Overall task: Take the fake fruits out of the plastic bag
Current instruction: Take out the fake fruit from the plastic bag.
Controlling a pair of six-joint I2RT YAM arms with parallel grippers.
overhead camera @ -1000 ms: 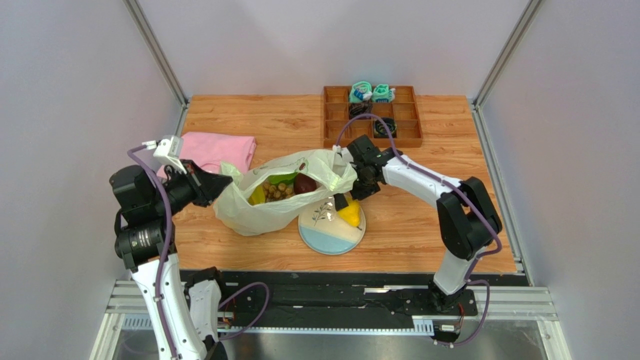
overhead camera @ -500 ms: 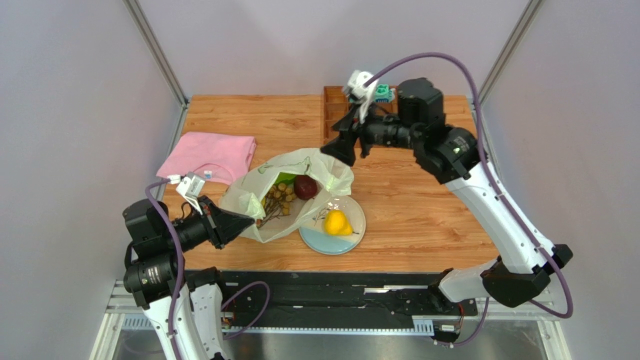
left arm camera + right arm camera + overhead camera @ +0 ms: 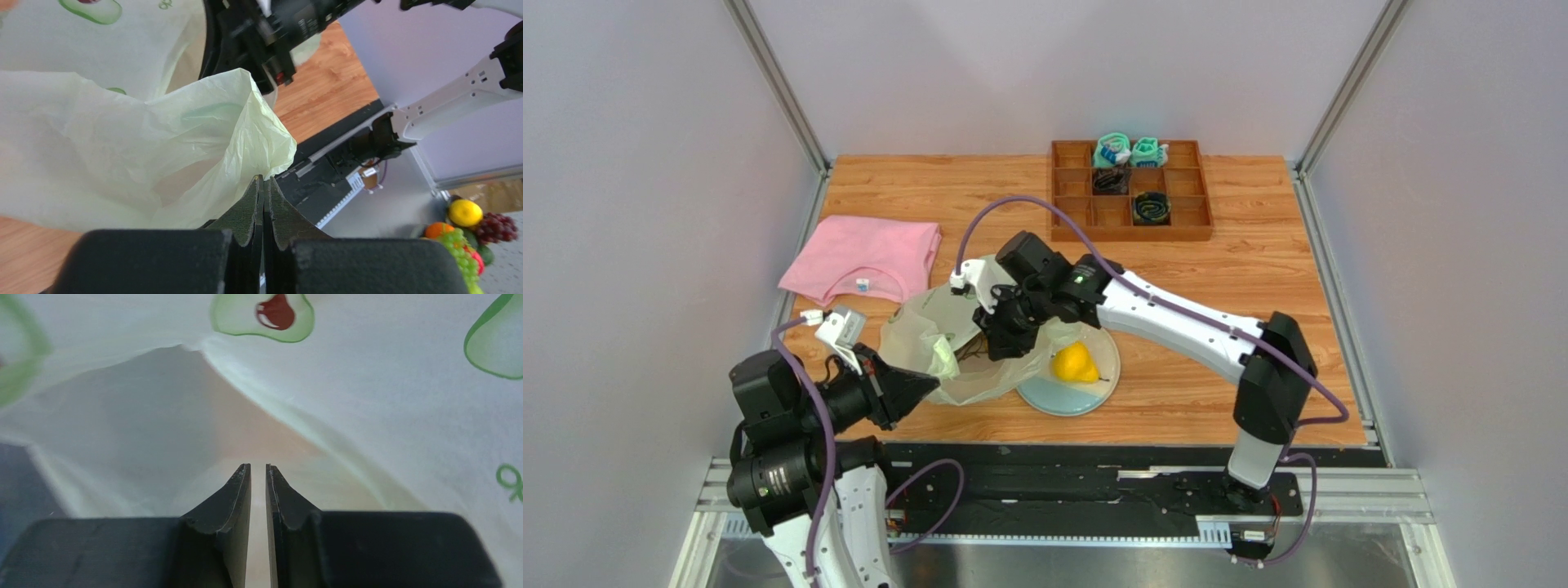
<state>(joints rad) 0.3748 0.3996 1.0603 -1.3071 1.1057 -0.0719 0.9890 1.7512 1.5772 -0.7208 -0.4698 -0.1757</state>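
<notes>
Plastic bag (image 3: 918,333), thin crinkly yellow-green film, seems limp, slippery: hold its rim, pinched between left jaws; right jaws, narrowly parted, empty, inside.

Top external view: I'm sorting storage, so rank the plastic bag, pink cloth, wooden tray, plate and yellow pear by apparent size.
Largest: plastic bag.
Next: wooden tray, then pink cloth.
Then: plate, partly covered by the bag.
Smallest: yellow pear.

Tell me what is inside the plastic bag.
The right gripper reaches into the plastic bag; its camera shows only bag film. Brown stems of a fruit bunch inside show beside the arm from above.
</notes>
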